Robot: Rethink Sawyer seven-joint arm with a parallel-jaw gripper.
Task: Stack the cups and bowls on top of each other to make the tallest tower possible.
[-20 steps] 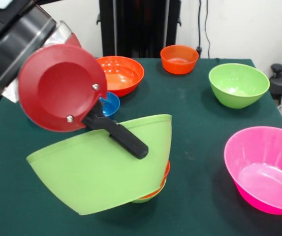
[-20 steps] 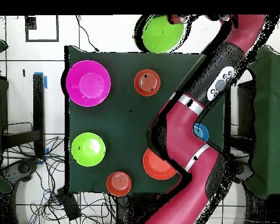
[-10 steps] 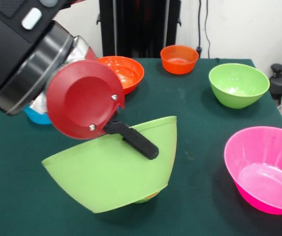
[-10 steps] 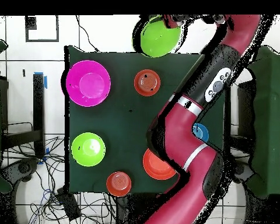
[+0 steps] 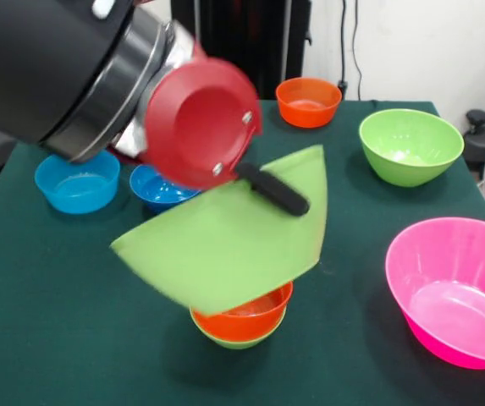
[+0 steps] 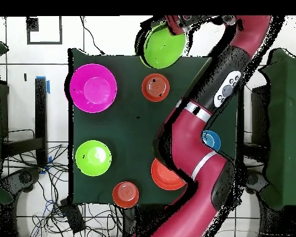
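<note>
The hand (image 5: 269,188) grips the tilted wide lime green plastic bowl (image 5: 234,245) by its rim above the small orange-in-green bowl stack (image 5: 240,320); next, level and lower it

Green table (image 5: 39,279) with bowls (image 5: 411,145)

A dark green table (image 6: 135,117) is seen centre frame. A large pink plastic bowl (image 6: 93,87) is placed upper left, a lime green bowl (image 6: 93,158) lower left, and small orange bowls (image 6: 155,87) between. A wide lime green bowl (image 6: 163,47) is seen at the top edge, beside the red arm (image 6: 203,142).
</note>
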